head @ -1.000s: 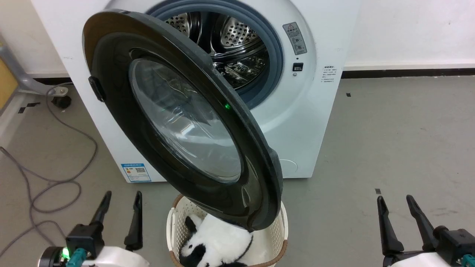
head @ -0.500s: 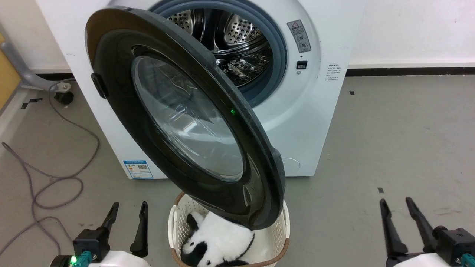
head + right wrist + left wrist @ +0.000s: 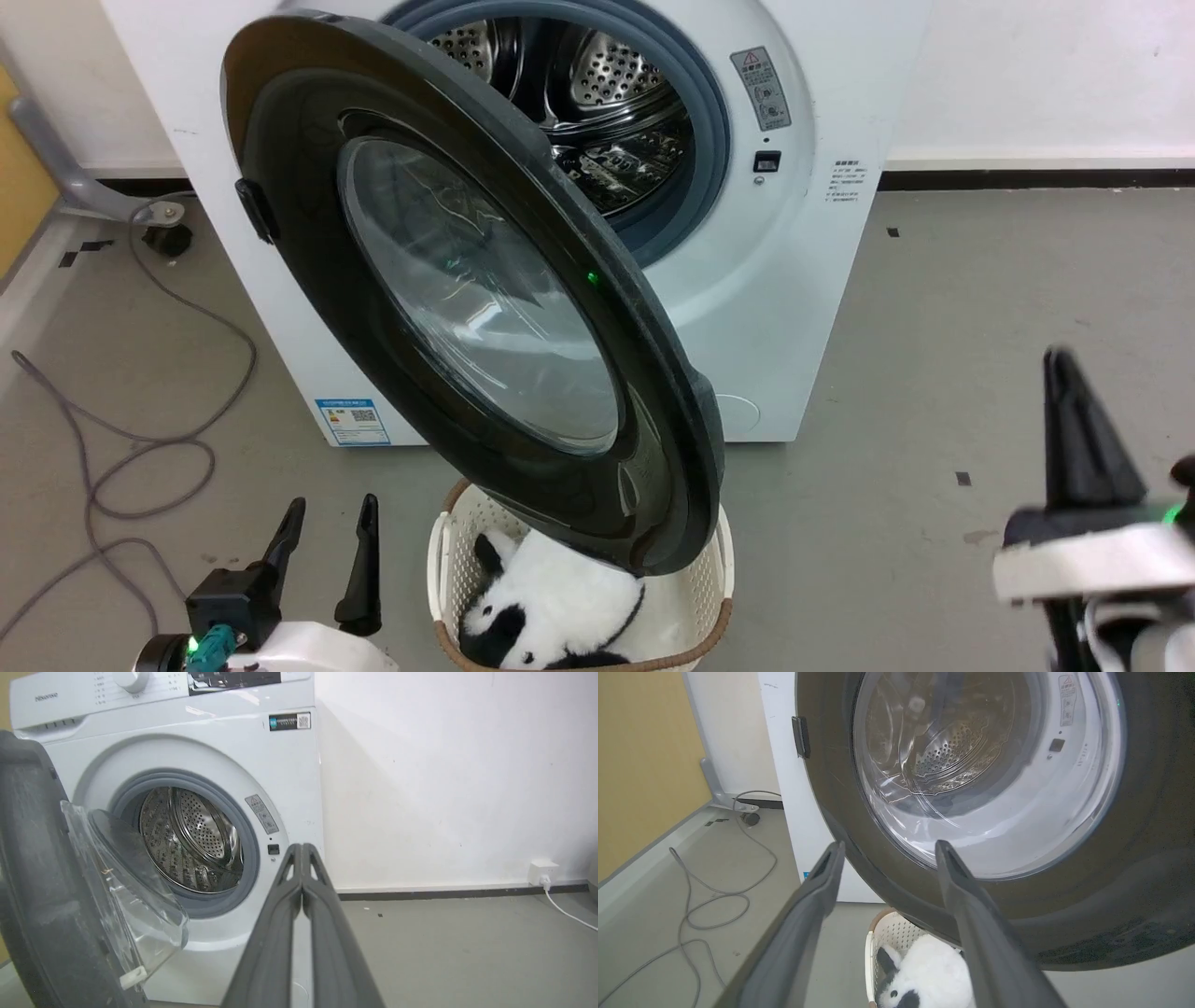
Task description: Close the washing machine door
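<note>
Right wrist view, right gripper (image 3: 302, 847) fingers together, clear of washing machine door (image 3: 32, 882)

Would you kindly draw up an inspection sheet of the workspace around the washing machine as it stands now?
Surface: grey floor, with a few small dark marks.
Job's things: washing machine door swung wide open; washing machine drum opening exposed.
Clutter: white basket holding a black-and-white plush toy, on the floor below the door's lower edge.
Hands: left hand open, empty, apart from the door; right hand shut, empty, apart from the door.
Cables: grey cable looped on the floor on the robot's left; white cord running from a wall socket.
Surroundings: white wall; yellow panel at the left.
</note>
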